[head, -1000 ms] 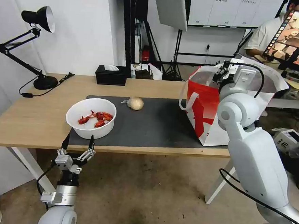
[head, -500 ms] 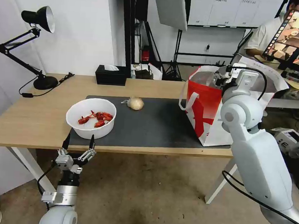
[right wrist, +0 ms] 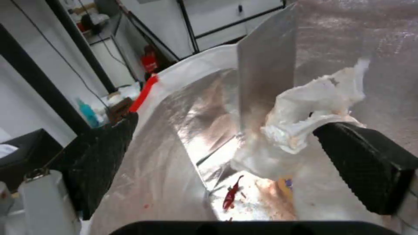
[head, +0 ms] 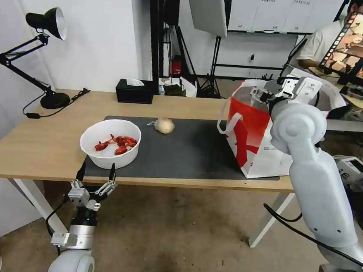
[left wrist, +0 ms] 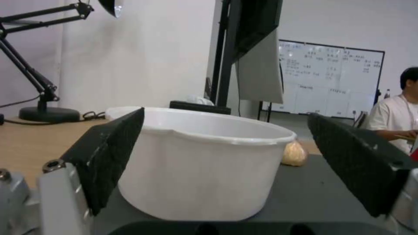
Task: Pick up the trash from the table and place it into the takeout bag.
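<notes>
Right end effector [right wrist: 226, 156] is hovering over the mouth of the takeout bag [head: 252, 132], fingers spread wide and gripping nothing; the crumpled white napkin [right wrist: 313, 111] is lying just beside one finger, inside the foil lining, with a red shell scrap [right wrist: 231, 192] at the bottom. Left end effector [head: 95, 174] is waiting at the near tabletop [head: 40, 142] edge, fully open, facing the white bowl of crayfish shells [head: 110, 142]. The bowl and the beige wrapped ball [head: 165, 125] are remaining to be bagged.
</notes>
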{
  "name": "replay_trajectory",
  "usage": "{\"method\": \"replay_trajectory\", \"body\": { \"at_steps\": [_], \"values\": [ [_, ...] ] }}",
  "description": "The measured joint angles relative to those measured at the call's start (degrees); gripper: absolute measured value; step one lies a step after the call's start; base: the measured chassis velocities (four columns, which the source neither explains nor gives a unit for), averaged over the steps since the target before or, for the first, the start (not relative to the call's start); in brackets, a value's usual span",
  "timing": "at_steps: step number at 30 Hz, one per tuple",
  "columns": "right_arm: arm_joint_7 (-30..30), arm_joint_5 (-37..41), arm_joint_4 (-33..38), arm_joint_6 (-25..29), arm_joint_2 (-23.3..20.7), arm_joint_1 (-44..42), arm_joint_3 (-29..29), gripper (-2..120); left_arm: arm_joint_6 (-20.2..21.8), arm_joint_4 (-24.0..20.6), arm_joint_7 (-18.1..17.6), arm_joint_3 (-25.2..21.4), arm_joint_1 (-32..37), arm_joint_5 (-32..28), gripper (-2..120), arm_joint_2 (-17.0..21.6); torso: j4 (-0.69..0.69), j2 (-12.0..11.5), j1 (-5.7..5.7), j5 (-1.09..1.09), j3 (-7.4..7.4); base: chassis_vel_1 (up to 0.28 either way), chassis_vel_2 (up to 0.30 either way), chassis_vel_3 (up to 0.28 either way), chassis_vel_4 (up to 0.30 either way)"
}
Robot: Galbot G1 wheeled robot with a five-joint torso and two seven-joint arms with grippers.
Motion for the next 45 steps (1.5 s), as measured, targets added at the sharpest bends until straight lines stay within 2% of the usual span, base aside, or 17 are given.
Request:
{"method": "replay_trajectory", "body": {
  "at_steps": [8,10,14,17,24,25,27,28,32,33,36,37,39,40,42,43,45],
  "values": [
    [5.13,3.84,-0.97,0.1,-0.4,3.2,-1.16,100,-0.1,0.39,-0.03,-0.15,-0.11,-0.08,100,0.07,0.0,0.0,0.0,0.0,0.0,0.0,0.0,0.0,0.0],
    [8.46,8.8,-1.13,0.06,-1.76,5.43,-1.91,100,-0.14,0.63,-0.03,-0.17,-0.27,-0.15,100,0.15,-0.01,0.0,0.0,0.01,0.0,0.0,0.0,0.0,0.0],
    [10.94,13.11,-1.5,0.05,-2.88,7.29,-2.49,100,-0.17,0.8,-0.04,-0.14,-0.4,-0.18,100,0.19,0.0,0.0,0.0,0.01,0.0,0.0,0.0,0.0,0.0],
    [14.74,19.93,-4.21,1.02,-4.92,12.38,-4.22,100,-0.37,1.48,-0.07,0.19,-0.76,-0.27,100,0.18,0.0,0.0,0.0,0.0,0.0,0.0,0.0,0.0,0.0],
    [13.94,20.79,-4.04,1.95,-5.19,14.07,-4.59,100,-0.59,1.83,-0.07,0.28,-0.84,-0.38,100,0.12,0.0,0.0,0.0,0.0,0.0,0.0,0.0,0.0,0.0],
    [12.97,20.47,-3.22,2.05,-5.14,13.67,-4.47,100,-0.59,1.83,-0.07,0.2,-0.88,-0.48,100,0.22,0.0,0.0,0.0,0.0,0.0,0.0,0.0,0.0,0.0],
    [6.89,15.19,-0.63,2.33,-5.51,10.94,-4.09,100,-0.59,1.62,-0.09,0.08,-1.0,-0.57,100,0.35,0.0,0.0,0.0,0.0,0.0,0.0,0.0,0.0,0.0],
    [6.89,15.19,-0.63,2.33,-5.51,10.94,-4.09,100,-0.59,1.62,-0.09,0.08,-1.0,-0.57,100,0.35,0.0,0.0,0.0,0.0,0.0,0.0,0.0,0.0,0.0],
    [-5.44,3.12,4.01,4.51,-7.51,4.57,-2.91,100,-0.53,1.02,-0.1,0.28,-0.88,-0.55,100,0.03,0.01,0.0,0.0,0.0,0.0,0.0,0.0,0.0,0.0],
    [-5.44,3.12,4.01,4.51,-7.51,4.57,-2.91,100,-0.53,1.02,-0.1,0.28,-0.88,-0.55,100,0.03,0.01,0.0,0.0,0.0,0.0,0.0,0.0,0.0,0.0],
    [-18.29,-9.16,6.86,9.44,-10.02,-1.19,-1.49,100,-0.41,0.2,-0.09,0.59,-0.65,-0.34,100,-0.31,0.0,0.0,0.0,0.01,0.0,0.0,0.0,0.0,0.0],
    [-18.29,-9.16,6.86,9.44,-10.02,-1.19,-1.49,100,-0.41,0.2,-0.09,0.59,-0.65,-0.34,100,-0.31,0.0,0.0,0.0,0.01,0.0,0.0,0.0,0.0,0.0],
    [-25.88,-15.07,9.34,13.24,-11.7,-6.43,0.07,100,-0.34,-0.28,-0.1,0.85,-0.47,-0.1,100,-0.52,-0.01,0.0,0.0,0.02,0.0,0.0,0.0,0.0,0.0],
    [-25.88,-15.07,9.34,13.24,-11.7,-6.43,0.07,100,-0.34,-0.28,-0.1,0.85,-0.47,-0.1,100,-0.52,-0.01,0.0,0.0,0.02,0.0,0.0,0.0,0.0,0.0],
    [-31.21,-20.3,11.18,17.97,-12.93,-11.45,1.37,100,-0.31,-0.92,-0.1,1.13,-0.23,0.3,100,-0.82,-0.01,0.01,-0.01,0.01,0.0,0.0,0.0,0.0,0.0],
    [-31.21,-20.3,11.18,17.97,-12.93,-11.45,1.37,100,-0.31,-0.92,-0.1,1.13,-0.23,0.3,100,-0.82,-0.01,0.01,-0.01,0.01,0.0,0.0,0.0,0.0,0.0],
    [-34.7,-23.79,12.35,22.48,-13.29,-15.71,2.45,100,-0.25,-2.17,-0.1,1.58,0.22,0.67,100,-1.49,-0.01,0.0,-0.01,0.02,-0.01,0.0,0.0,0.0,0.0]
  ]
}}
